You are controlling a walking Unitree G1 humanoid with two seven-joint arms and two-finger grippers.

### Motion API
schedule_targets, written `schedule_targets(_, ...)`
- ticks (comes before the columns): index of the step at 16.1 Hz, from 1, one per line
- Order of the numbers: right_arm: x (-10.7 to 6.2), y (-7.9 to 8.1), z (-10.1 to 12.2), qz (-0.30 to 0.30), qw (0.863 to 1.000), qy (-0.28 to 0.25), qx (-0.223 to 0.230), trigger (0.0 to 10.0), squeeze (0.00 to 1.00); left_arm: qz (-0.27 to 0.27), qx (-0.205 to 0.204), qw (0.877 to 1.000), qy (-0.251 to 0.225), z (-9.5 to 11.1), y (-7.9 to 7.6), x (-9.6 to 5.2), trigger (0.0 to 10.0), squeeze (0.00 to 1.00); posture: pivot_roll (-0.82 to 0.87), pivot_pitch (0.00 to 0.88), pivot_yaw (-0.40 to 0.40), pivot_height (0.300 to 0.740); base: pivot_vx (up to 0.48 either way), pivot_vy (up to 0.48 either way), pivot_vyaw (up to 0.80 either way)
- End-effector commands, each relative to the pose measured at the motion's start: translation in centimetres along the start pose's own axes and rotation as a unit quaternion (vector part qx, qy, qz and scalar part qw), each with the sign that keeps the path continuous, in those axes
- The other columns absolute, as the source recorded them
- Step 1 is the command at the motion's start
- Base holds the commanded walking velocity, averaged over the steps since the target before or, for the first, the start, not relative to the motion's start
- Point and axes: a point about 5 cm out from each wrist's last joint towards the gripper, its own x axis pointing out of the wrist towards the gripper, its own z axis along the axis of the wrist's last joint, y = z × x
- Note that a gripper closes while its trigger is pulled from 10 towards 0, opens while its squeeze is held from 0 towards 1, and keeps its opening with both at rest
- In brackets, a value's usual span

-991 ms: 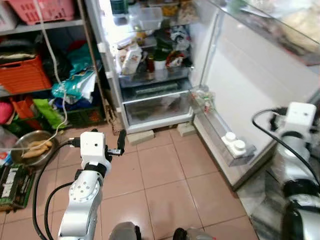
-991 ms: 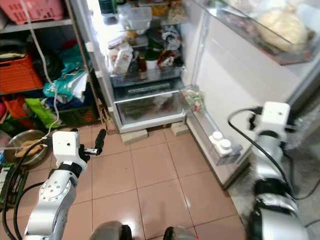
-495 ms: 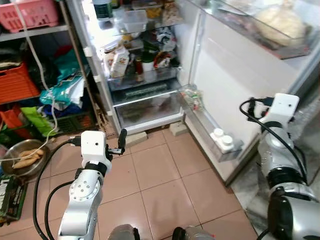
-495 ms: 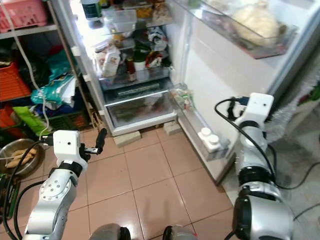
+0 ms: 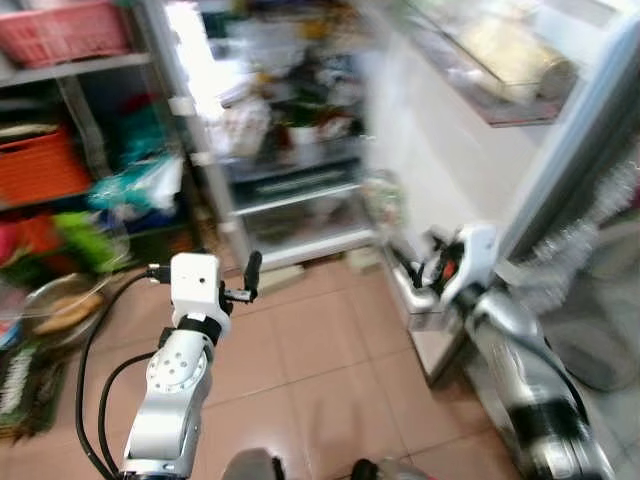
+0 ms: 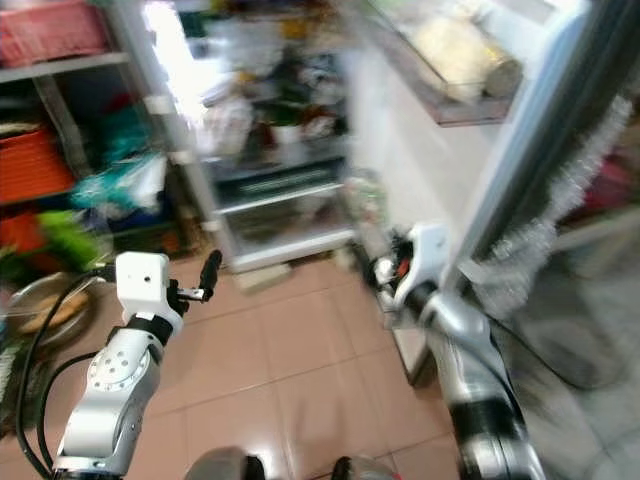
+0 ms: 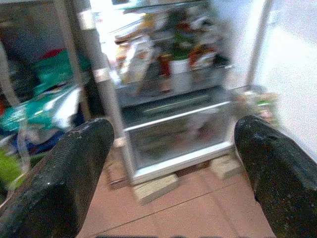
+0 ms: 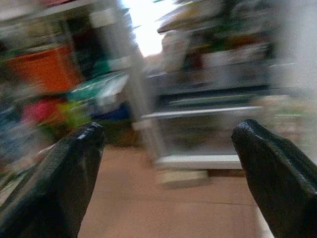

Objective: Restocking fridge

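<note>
Left gripper (image 7: pixel 168 163): spread, nothing held; open white fridge (image 5: pixel 290 150) faced ahead of it. Right gripper (image 8: pixel 168 163): likewise spread and unladen. Stock is best collected before the crowded shelves are approached.

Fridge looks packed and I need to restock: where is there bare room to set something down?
The tiled floor before the fridge, between both arms, is bare. The fridge shelves look crowded, though blurred. The left rack is full too.

The fridge (image 5: pixel 290 150) is viewed from above and in front by both head eyes, blurred. It is faced from lower and nearer by each wrist camera, between its own fingers (image 7: pixel 74 168); its shelves are shared.
</note>
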Motion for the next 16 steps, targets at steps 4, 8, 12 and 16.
schedule_targets(4, -4.8, 3.0, -2.6, 0.158, 0.980, 0.114, -0.041, 10.0, 0.00, -0.002, -0.001, 1.000, -0.004, 0.0, 0.3, 0.2, 10.0, 0.00, 0.07, 0.020, 0.038, 0.740, 0.000, 0.000, 0.00)
schedule_targets(8, -6.6, 2.1, -4.7, 0.119, 0.970, 0.178, -0.118, 10.0, 0.00, -0.004, -0.001, 1.000, -0.002, -0.1, 0.2, 0.3, 10.0, 0.00, 0.06, 0.017, 0.038, 0.740, 0.000, 0.000, 0.00)
schedule_targets(12, -9.2, -1.0, -7.5, 0.020, 0.950, 0.278, -0.143, 10.0, 0.00, 0.009, 0.002, 1.000, 0.018, -0.6, 0.5, 0.2, 10.0, 0.00, 0.06, 0.017, 0.037, 0.740, 0.000, 0.000, 0.00)
schedule_targets(16, -8.4, -4.6, -6.4, -0.149, 0.945, 0.263, -0.128, 10.0, 0.00, 0.044, 0.005, 0.996, 0.075, -2.3, 1.7, -0.3, 10.0, 0.00, 0.06, 0.018, 0.034, 0.740, 0.000, 0.000, 0.00)
